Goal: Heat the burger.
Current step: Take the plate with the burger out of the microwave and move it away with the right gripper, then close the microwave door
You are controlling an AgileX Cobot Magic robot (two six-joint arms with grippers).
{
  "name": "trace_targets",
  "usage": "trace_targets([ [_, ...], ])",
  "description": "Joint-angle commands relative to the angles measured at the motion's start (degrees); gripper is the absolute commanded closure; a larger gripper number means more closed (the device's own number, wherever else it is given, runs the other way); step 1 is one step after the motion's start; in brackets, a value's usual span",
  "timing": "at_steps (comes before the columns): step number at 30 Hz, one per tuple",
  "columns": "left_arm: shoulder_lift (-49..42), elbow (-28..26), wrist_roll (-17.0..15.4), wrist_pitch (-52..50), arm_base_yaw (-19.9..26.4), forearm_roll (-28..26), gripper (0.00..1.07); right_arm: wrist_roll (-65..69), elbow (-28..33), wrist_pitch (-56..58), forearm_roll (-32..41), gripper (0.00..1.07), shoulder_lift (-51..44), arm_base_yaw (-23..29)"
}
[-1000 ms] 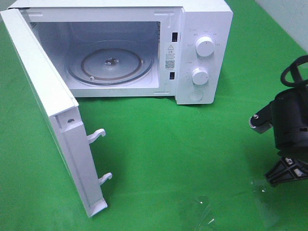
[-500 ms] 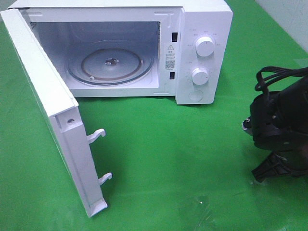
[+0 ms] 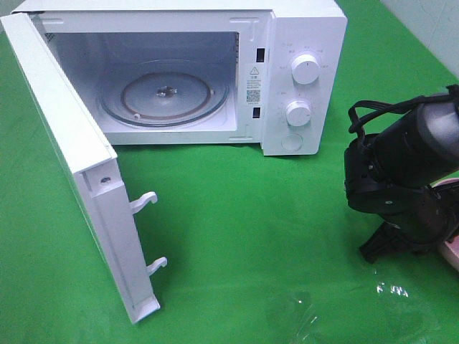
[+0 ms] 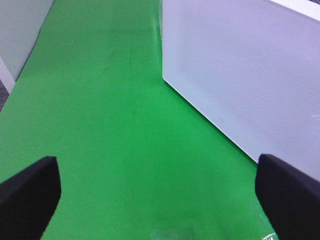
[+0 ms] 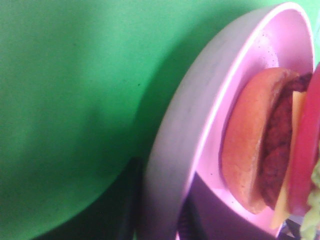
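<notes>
The burger [image 5: 270, 145], with its golden bun, brown patty and red tomato, lies on a round pink plate [image 5: 200, 115] in the right half of the right wrist view. My right gripper [image 5: 165, 210] has one dark finger outside the plate's rim and one inside, shut on that rim. In the high view the right arm reaches in from the right, its gripper [image 3: 391, 247] low over the green cloth. A sliver of the plate [image 3: 452, 252] shows at the edge, and the burger is hidden there. My left gripper [image 4: 160, 200] is open and holds nothing.
The white microwave [image 3: 301, 43] stands at the back with its door [image 3: 64, 158] swung wide to the left and the glass turntable [image 3: 165, 93] bare. The door's outer face [image 4: 250, 75] is close to the left gripper. A clear film [image 3: 301, 308] lies near the front edge.
The right arm has swung left and lower into the high view, and the plate's edge now shows at the right border. The microwave and its door have not moved.
</notes>
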Motion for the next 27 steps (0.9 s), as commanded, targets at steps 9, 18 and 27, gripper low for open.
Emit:
trace_targets([
  [9, -1.03, 0.17, 0.00, -0.57, 0.23, -0.29, 0.08, -4.41, -0.29, 0.40, 7.22, 0.52, -2.18, -0.34],
  [18, -1.03, 0.17, 0.00, -0.57, 0.23, -0.29, 0.08, -15.47, -0.29, -0.69, 16.96, 0.52, -17.53, -0.34],
  [27, -1.03, 0.17, 0.00, -0.57, 0.23, -0.29, 0.08, -26.18, -0.29, -4.47, 28.07, 0.52, -33.80, -0.34],
])
